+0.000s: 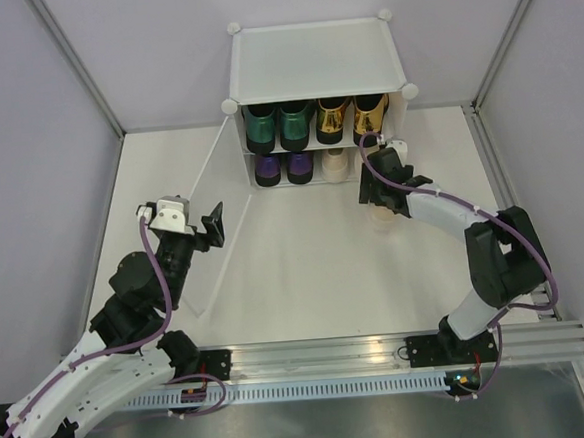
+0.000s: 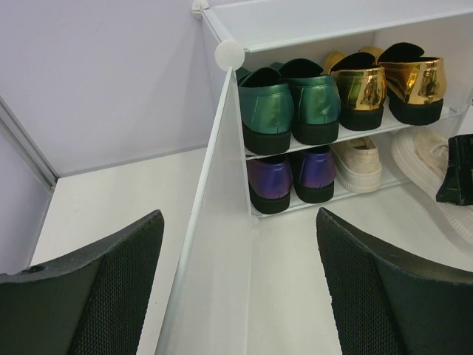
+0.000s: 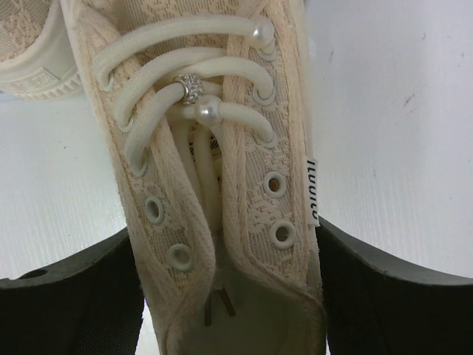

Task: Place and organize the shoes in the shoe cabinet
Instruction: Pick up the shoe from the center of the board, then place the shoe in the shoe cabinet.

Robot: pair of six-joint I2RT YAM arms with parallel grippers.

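Gripping one beige sneaker [image 3: 199,148] across its heel opening, my right claw [image 3: 228,251] is pressing a dark finger against each side of the lace fabric, and the shoe's toe is pointing straight away from it. I am seeing rubbery laces with pearl beads and a small sparkly ring running up the tongue just beyond the fingers.

Ahead of that claw and slightly to its left, the second beige sneaker [image 1: 336,164] is sitting in the lower tier of the shoe cabinet [image 1: 316,57], heel facing out. Further left on the same tier, the dark purple shoes [image 1: 283,167] are standing side by side. Above them the green loafers [image 1: 278,125] are filling the left half of the upper tier, with the gold loafers [image 1: 350,118] sitting above and ahead of the claw.

Across the white table [image 1: 305,268], well apart from all this, my left claw [image 2: 240,222] is hovering with its fingers spread wide and holding nothing. The frosted door panel [image 2: 218,222] is standing swung open, its edge running between those fingers, nearer the left one. Whether it is touching either I cannot tell.
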